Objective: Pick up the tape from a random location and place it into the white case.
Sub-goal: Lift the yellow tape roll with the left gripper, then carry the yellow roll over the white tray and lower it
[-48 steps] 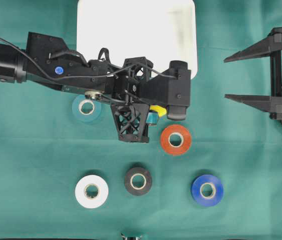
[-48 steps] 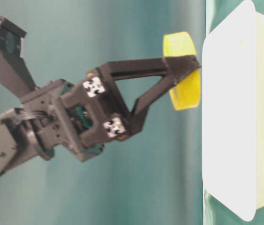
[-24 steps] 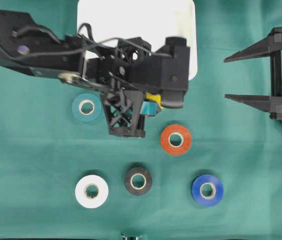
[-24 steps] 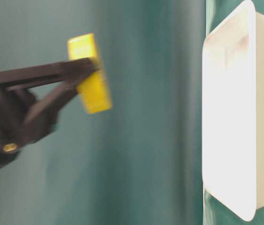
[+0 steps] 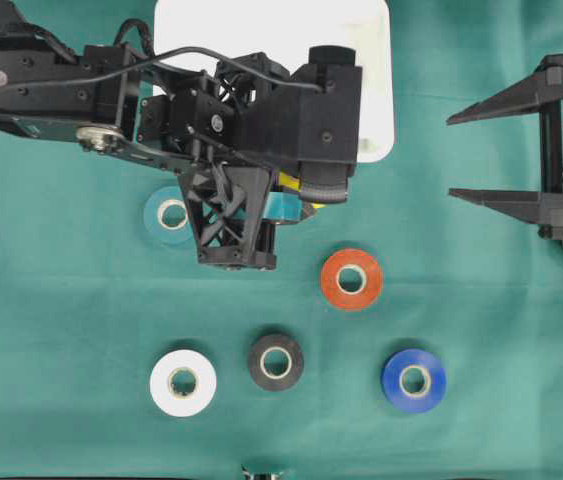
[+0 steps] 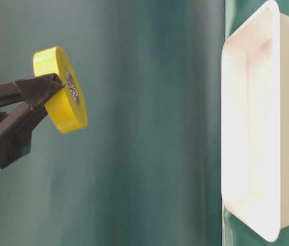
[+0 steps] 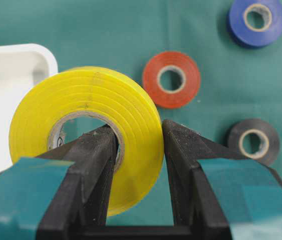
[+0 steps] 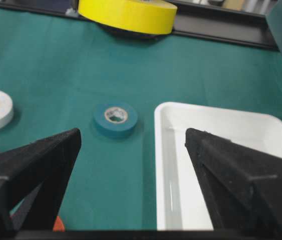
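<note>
My left gripper (image 7: 136,127) is shut on a yellow tape roll (image 7: 88,100), one finger through the core and one outside the rim. The table-level view shows the roll (image 6: 64,97) held in the air at the left, well apart from the white case (image 6: 252,128). From overhead only a sliver of the yellow roll (image 5: 289,181) shows under the left arm, just below the case's (image 5: 376,100) near edge. My right gripper (image 5: 453,157) stands open at the right with nothing in it. Its wrist view looks over the case (image 8: 221,150) and the raised yellow roll (image 8: 128,15).
Other rolls lie flat on the green cloth: teal (image 5: 166,213), red (image 5: 351,279), black (image 5: 276,361), white (image 5: 183,382) and blue (image 5: 414,380). The left arm covers much of the case's near edge. The teal roll (image 8: 115,119) lies just beside the case.
In the table-level view the yellow roll has swung from right beside the case to the far left. From overhead the left arm has shifted left and toward the case. The right gripper has not moved.
</note>
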Robot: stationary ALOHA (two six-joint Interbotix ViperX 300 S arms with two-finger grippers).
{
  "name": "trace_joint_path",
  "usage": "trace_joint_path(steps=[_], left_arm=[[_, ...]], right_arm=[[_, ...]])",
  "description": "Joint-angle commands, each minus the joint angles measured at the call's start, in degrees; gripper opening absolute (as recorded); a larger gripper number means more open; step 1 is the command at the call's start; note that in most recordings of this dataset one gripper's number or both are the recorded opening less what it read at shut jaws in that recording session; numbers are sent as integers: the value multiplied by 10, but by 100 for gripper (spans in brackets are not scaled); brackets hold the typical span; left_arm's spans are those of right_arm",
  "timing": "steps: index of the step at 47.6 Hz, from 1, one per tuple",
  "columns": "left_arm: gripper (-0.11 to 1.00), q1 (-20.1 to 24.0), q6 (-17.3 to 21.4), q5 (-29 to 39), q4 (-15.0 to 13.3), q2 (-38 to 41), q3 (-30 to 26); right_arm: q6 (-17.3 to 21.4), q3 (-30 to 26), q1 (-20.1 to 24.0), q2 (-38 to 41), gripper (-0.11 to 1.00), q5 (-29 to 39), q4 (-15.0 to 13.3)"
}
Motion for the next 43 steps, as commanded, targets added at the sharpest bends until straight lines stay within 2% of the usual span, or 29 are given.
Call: trace_joint_path(steps=[1,29,43], left_arm=[[26,-1,0,-3,2,-19,-12],[26,1,0,-6,2,-18,-8],[26,27,1,-7,3,-17,2]], right_arm=[[1,-16,0,4,92,-3,2],[1,-16,0,4,92,1,1],[1,-16,0,4,92,1,2]])
